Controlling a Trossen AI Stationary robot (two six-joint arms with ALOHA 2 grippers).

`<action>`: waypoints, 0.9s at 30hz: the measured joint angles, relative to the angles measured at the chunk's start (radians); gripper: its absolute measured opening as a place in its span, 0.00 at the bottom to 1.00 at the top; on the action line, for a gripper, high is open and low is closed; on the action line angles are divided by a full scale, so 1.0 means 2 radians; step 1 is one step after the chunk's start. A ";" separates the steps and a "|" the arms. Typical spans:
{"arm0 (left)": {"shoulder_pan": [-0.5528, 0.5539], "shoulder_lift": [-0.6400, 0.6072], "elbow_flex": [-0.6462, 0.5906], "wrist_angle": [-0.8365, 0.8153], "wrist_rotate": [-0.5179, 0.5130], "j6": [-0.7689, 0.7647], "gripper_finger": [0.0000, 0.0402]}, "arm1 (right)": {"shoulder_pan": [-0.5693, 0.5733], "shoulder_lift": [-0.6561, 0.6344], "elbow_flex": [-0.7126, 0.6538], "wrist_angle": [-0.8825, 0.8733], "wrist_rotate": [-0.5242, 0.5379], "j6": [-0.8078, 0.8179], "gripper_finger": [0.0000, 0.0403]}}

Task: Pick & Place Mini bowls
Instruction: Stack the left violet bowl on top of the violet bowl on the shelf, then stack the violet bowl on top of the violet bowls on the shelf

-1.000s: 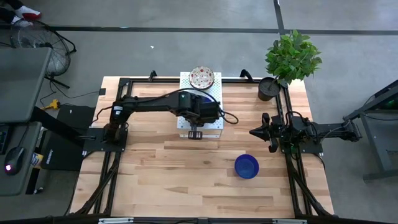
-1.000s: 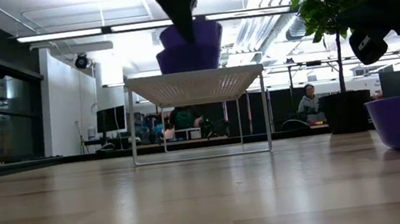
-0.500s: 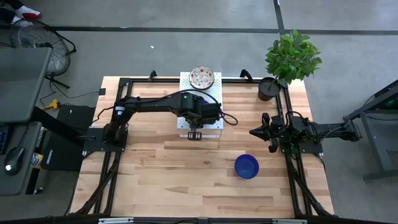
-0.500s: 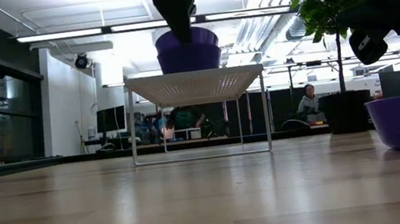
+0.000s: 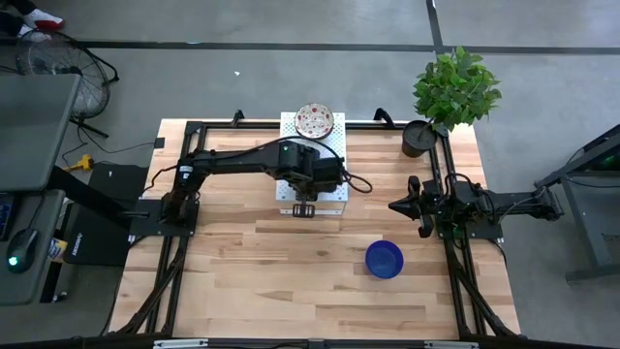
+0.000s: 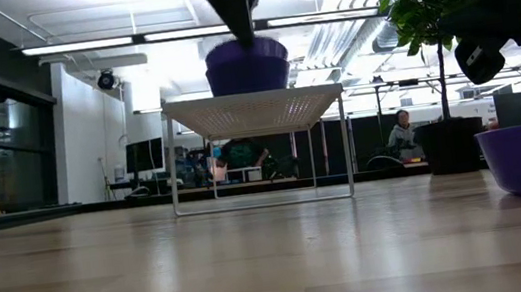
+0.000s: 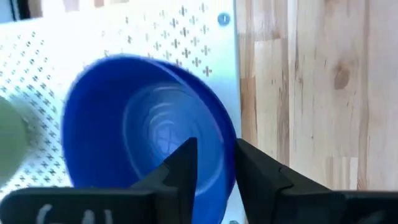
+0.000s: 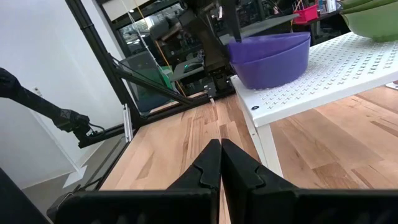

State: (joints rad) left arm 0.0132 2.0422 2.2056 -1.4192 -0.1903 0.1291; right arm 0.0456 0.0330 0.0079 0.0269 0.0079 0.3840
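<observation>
we see the left gripper (image 7: 211, 168) straddling the rim of the blue bowl (image 7: 146, 124), fingers parted slightly, releasing it nested on another atop the white rack (image 5: 334, 199); right gripper (image 8: 220, 163) waits closed.

Left tool (image 7: 213, 163) parted; right tool (image 8: 221, 163) closed
</observation>
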 joint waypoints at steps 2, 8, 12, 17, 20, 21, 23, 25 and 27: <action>0.000 0.000 0.017 -0.002 0.000 0.004 0.27 | 0.000 0.000 0.000 0.000 0.000 0.000 0.00; 0.000 0.000 0.064 -0.021 0.000 0.018 0.29 | 0.000 0.000 0.000 0.000 0.000 0.000 0.00; 0.000 -0.001 0.076 -0.034 -0.001 0.023 0.29 | 0.000 0.000 0.000 0.000 0.000 0.000 0.00; -0.004 -0.003 0.075 -0.044 -0.019 0.007 0.29 | 0.000 0.000 0.000 0.000 0.000 0.000 0.00; -0.008 -0.004 0.075 -0.040 -0.023 0.005 0.29 | 0.000 0.000 0.000 0.000 0.000 0.000 0.00; -0.010 -0.004 0.075 -0.037 -0.023 0.004 0.29 | 0.000 0.000 0.000 0.000 0.000 0.000 0.00; -0.015 -0.004 0.075 -0.027 -0.018 0.003 0.29 | 0.000 0.000 0.000 0.000 0.000 0.000 0.00; -0.021 -0.004 0.075 -0.014 -0.012 0.003 0.29 | 0.000 0.000 0.000 0.000 0.000 0.000 0.00; -0.030 -0.004 0.075 0.003 -0.006 0.003 0.29 | 0.000 0.000 0.000 0.000 0.000 0.000 0.00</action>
State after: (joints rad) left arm -0.0461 2.0335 2.3562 -1.4142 -0.2015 0.1342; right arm 0.0458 0.0333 0.0082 0.0269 0.0080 0.3840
